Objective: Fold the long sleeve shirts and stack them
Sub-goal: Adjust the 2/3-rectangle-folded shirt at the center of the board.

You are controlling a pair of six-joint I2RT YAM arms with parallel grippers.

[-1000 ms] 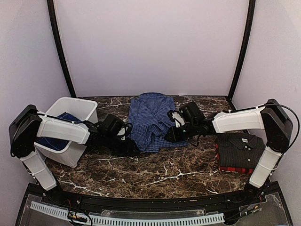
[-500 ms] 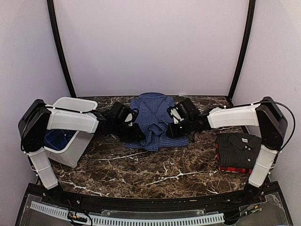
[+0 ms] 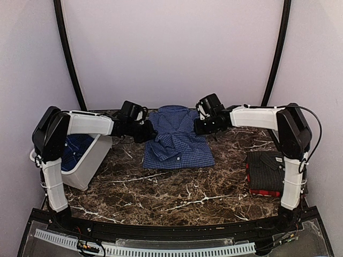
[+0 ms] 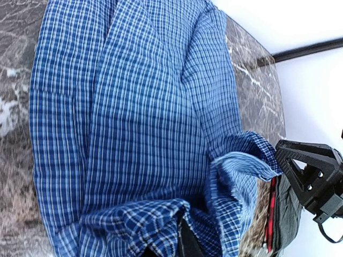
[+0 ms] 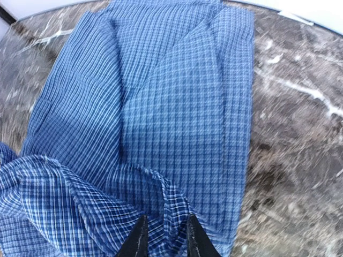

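My left gripper is at the left edge of the blue-and-white check shirt. In its wrist view the cloth bunches up around the one dark finger I can see, so I read it as pinched on that edge. My right gripper is at the shirt's opposite edge. There the two fingers stand narrow, with a ridge of checked fabric gathered between them, so it is holding the shirt too. The shirt lies on the dark marble table at the far middle, collar toward the back wall, and rumpled folds of cloth cross its front between my two grips. Well apart, at the right near my right arm's base, the black pinstriped shirt sits folded on top of the red-and-black plaid shirt, whose edge shows beneath it. At the left, beside my left arm, the white bin is tilted and has dark blue cloth in it.
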